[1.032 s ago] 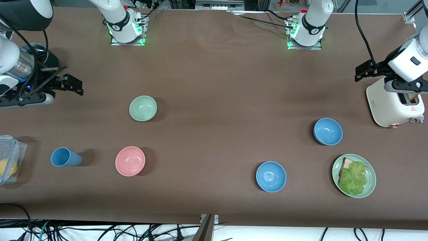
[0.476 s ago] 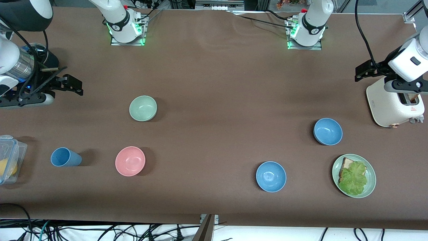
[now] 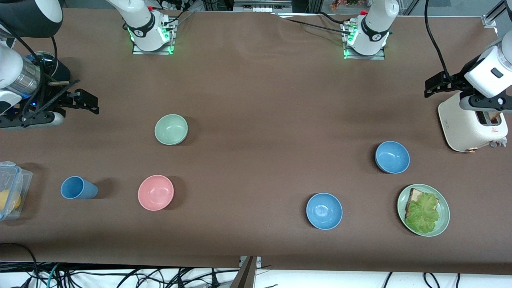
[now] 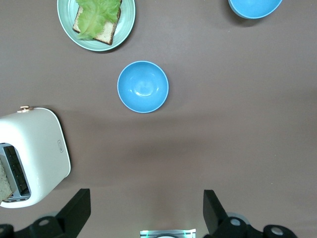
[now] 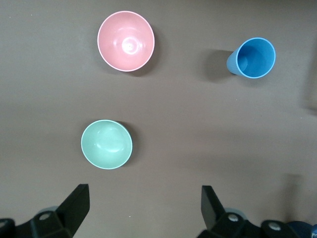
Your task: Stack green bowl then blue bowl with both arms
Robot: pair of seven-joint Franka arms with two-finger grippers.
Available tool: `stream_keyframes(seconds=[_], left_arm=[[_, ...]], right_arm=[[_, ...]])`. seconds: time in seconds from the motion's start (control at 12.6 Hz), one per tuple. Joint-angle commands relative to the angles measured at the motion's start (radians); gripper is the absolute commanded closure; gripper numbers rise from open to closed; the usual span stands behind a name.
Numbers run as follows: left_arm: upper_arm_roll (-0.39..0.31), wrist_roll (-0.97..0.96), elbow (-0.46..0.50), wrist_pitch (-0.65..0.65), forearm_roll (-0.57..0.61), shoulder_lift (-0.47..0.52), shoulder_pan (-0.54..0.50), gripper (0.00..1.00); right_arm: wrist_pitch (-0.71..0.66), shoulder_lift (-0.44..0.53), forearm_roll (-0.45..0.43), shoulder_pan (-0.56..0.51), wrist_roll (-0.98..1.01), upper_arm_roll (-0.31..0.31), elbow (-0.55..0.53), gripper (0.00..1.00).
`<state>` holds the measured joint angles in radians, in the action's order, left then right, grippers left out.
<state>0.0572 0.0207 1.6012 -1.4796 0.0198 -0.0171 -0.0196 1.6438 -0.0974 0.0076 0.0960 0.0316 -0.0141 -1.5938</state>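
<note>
Nothing moved; both pincers, left [image 4: 143, 208] and right [image 5: 143, 206], apart, waiting; no legible writing

Front view high, faces robots; wrist views look straight down; green bowl [image 3: 171, 129] [image 5: 106, 144] shared.

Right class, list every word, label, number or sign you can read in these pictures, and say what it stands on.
None can be read.
Toaster: a small red triangle sign on top, with a line of print below it too small to read.
Toaster side: a small mark, too small to read.
Bowls, cup, plate: no markings.
</note>
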Motion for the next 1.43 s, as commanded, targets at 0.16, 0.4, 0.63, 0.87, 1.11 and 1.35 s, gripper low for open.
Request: stream_keyframes(seconds=[0.16,0.4,0.63,0.87,1.11,1.35], left_arm=[[-0.002,-0.005,-0.029,0.021,-0.029,-0.009,0.001,0.0],[0.001,-0.007,-0.029,0.021,-0.029,-0.011,0.003,0.0],[-0.002,-0.005,-0.029,0.022,-0.029,-0.009,0.001,0.0],[-0.003,-0.007,-0.03,0.021,-0.029,-0.011,0.003,0.0],[-0.003,-0.005,-0.034,0.022,-0.027,-0.011,0.003,0.0],[-0.003,-0.004,-0.034,0.022,-0.027,-0.011,0.001,0.0]], right_arm=[[-0.027,-0.005,0.009,-0.006,-0.013,0.003,0.012,0.0],[-0.041,-0.062,0.006,0.008,-0.001,0.011,0.011,0.0],[-0.053,-0.12,0.018,0.001,0.002,0.011,0.009,0.0],[0.016,-0.101,0.083,-0.005,0.028,-0.001,-0.064,0.0],[0.387,-0.009,0.083,-0.005,0.028,-0.007,-0.434,0.0],[0.643,-0.045,0.086,0.007,0.011,0.012,-0.581,0.0]])
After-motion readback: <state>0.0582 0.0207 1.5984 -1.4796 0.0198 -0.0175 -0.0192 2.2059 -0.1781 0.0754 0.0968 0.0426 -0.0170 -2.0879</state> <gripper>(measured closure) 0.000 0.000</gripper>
